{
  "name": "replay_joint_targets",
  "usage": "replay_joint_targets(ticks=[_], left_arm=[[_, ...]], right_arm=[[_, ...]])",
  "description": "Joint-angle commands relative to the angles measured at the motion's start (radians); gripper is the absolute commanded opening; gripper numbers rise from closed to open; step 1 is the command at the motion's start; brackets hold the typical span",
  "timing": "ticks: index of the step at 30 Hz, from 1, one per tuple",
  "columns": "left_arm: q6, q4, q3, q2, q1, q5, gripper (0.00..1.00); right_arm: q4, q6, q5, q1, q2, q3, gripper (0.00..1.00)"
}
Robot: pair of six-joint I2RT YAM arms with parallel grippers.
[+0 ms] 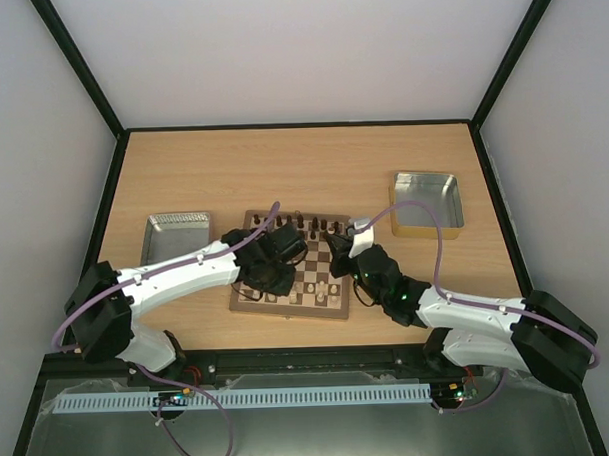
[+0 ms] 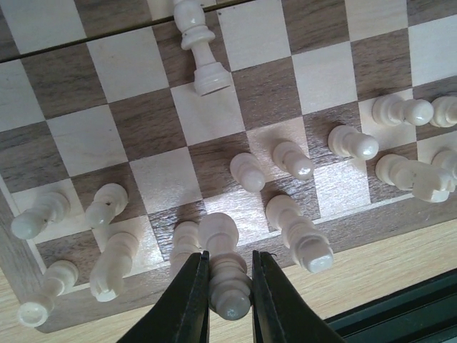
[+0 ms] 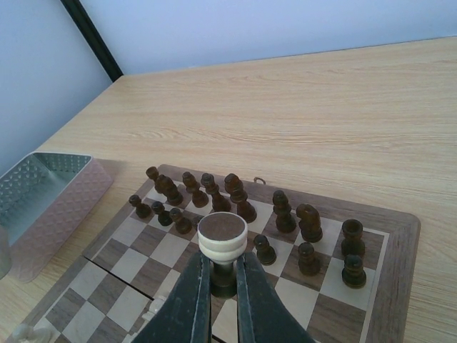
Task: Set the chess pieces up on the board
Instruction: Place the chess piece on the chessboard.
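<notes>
From above: both arms reaching in over the board (image 1: 307, 293) mid-table, left gripper (image 1: 277, 251) on its left half, right gripper (image 1: 340, 255) on its right, metal trays (image 1: 175, 238) out to either side. Down the left wrist: pinched narrow on a cream piece (image 2: 223, 239) by the board's near edge, cream chessmen (image 2: 293, 158) crowding round. Down the right wrist: clamped tight on a cream-rimmed piece (image 3: 223, 236), just in front of the dark chessmen (image 3: 235, 189) on the far rows.

Lab test cell, white walls (image 1: 298, 48), black frame (image 1: 80, 64)
</notes>
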Motion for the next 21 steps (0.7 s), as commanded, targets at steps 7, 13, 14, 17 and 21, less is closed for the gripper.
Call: replay_joint_targets(ticks=[7,13,14,17,21], left_arm=[[-0.01,0.025,-0.02,0.031,-0.036,0.027,0.13],[-0.004,0.06,-0.031,0.037,-0.038,0.056,0.13],[0.0,0.067,-0.033,0.037,-0.038,0.065,0.13],[0.0,0.085,-0.04,0.033,-0.038,0.077,0.13],[0.003,0.094,-0.04,0.033,-0.038,0.079,0.14]], right_arm=[[0.01,0.014,0.026,-0.002,0.018,-0.005,0.03],[0.013,0.017,0.024,-0.002,0.029,-0.003,0.02],[0.013,0.017,0.024,-0.002,0.031,-0.004,0.02],[0.011,0.017,0.025,-0.002,0.031,-0.004,0.02],[0.012,0.017,0.025,-0.002,0.032,-0.002,0.02]])
